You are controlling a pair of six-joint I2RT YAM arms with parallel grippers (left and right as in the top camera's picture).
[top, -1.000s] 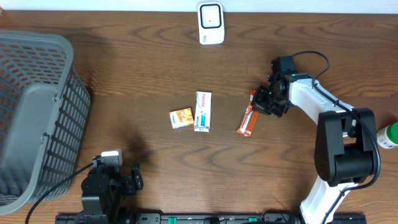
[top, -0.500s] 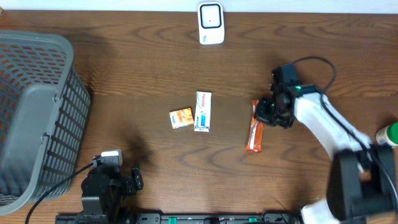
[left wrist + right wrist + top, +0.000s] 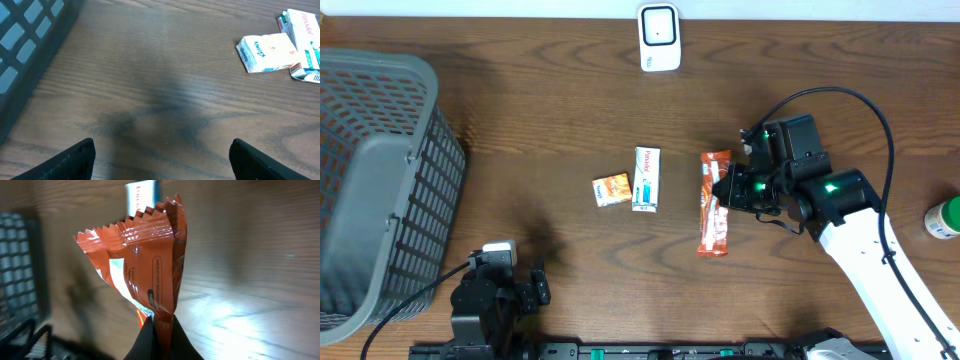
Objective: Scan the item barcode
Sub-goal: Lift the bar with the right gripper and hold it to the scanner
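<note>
At the fingers (image 3: 140,349) of the right gripper (image 3: 730,188): clamping one orange snack wrapper (image 3: 150,265), holding it above the table (image 3: 570,110), right of one white box (image 3: 646,178) and one tissue packet (image 3: 611,189). At the left gripper (image 3: 160,167): spreading wide, gripping nothing. Farther out: one scanner (image 3: 659,38), one basket (image 3: 380,70).
</note>
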